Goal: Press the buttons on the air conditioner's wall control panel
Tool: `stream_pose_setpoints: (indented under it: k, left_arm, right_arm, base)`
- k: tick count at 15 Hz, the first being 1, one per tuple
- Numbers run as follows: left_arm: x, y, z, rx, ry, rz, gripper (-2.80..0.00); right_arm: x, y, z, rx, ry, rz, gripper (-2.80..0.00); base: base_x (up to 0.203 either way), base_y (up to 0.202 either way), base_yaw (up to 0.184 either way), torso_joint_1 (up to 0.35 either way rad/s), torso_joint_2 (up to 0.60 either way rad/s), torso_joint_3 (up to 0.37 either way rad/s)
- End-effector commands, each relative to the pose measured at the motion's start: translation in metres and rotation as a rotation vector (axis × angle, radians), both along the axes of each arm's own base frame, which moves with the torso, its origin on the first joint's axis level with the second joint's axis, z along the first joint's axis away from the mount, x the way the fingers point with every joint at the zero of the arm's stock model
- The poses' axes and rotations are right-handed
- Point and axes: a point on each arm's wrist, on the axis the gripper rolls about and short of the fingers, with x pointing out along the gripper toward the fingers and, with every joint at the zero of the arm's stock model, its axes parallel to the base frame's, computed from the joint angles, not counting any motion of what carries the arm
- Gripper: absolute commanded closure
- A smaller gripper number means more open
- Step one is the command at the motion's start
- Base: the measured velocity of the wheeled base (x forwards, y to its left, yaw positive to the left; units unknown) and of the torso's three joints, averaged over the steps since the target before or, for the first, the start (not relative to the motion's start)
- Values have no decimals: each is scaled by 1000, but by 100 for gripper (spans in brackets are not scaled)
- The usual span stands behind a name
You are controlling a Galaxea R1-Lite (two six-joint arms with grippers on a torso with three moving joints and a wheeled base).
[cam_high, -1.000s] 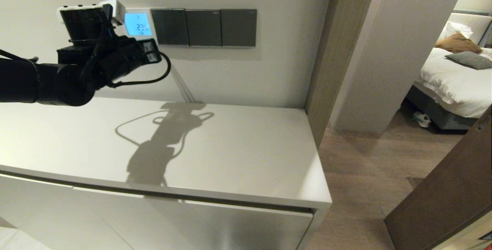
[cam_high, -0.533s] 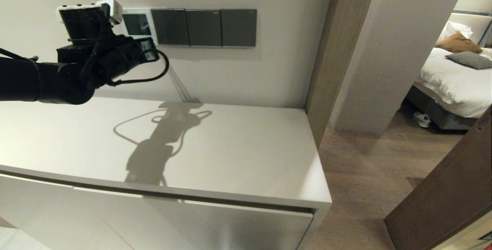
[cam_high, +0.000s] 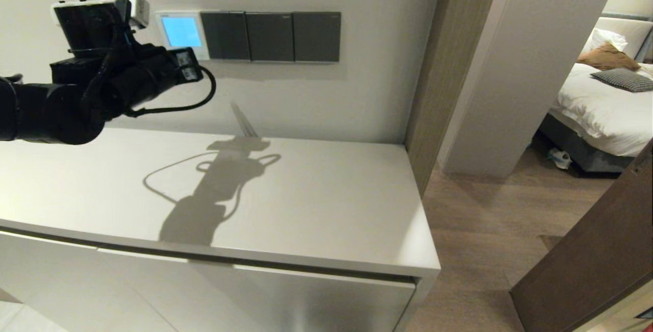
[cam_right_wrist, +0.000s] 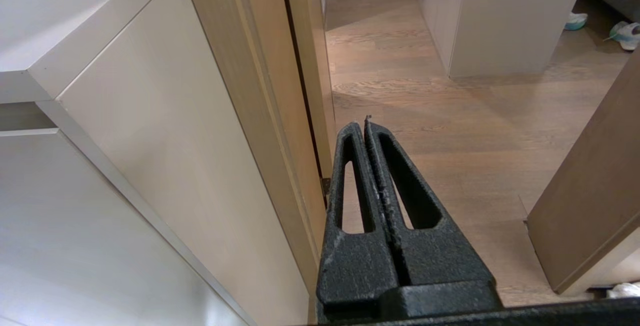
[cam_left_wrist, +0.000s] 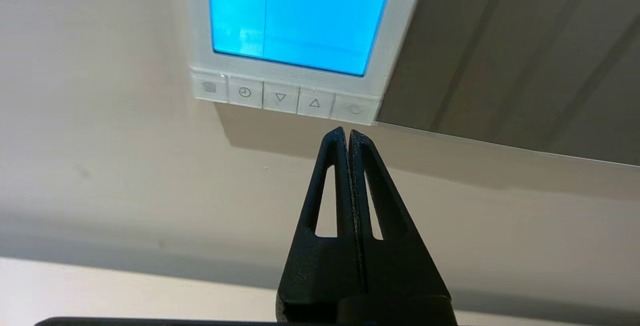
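The white air conditioner control panel (cam_high: 181,33) hangs on the wall, its screen lit plain blue. In the left wrist view the panel (cam_left_wrist: 295,15) has a row of several small buttons (cam_left_wrist: 280,98) under the screen. My left gripper (cam_left_wrist: 346,133) is shut and empty, its tips just below the rightmost button (cam_left_wrist: 354,109) and not touching it. In the head view my left arm (cam_high: 92,92) reaches in from the left, in front of the panel's left side; its fingers are hidden there. My right gripper (cam_right_wrist: 364,125) is shut and empty, low beside the cabinet's side.
Three dark switch plates (cam_high: 270,36) adjoin the panel on the right. A white cabinet top (cam_high: 306,194) lies below the arm. A wooden door frame (cam_high: 433,67), a brown door (cam_high: 586,271) and a bed (cam_high: 602,102) are to the right.
The screen showed 23, went dark, and is now lit blank blue. My left arm has moved left and back, uncovering more of the panel.
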Motion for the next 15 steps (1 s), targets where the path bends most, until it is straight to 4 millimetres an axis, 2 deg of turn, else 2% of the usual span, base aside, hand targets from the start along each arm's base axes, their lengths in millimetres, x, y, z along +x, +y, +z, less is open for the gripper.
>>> stream_pose_setpoints:
  k: [1, 7, 9, 12, 15]
  left_arm:
    - [-18, 2, 15, -8, -37, 1, 0]
    - [-15, 0, 14, -7, -34, -3, 0]
    - [-20, 1, 16, -8, -37, -3, 0]
    - [-45, 8, 26, -10, -57, 4, 0]
    - [-81, 17, 34, 3, -77, 15, 0]
  right_arm:
    - [0, 0, 0, 1, 3, 1, 0]
    - [0, 0, 0, -1, 3, 1, 0]
    - [0, 0, 0, -1, 3, 2, 0]
    - [0, 0, 0, -1, 3, 1, 0]
    - [0, 0, 0, -1, 3, 1, 0]
  base:
    - [0, 0, 0, 0, 0, 0]
    - [0, 0, 0, 0, 0, 0]
    - [0, 0, 0, 0, 0, 0]
    - [0, 0, 0, 0, 0, 0]
    - [0, 0, 0, 0, 0, 0]
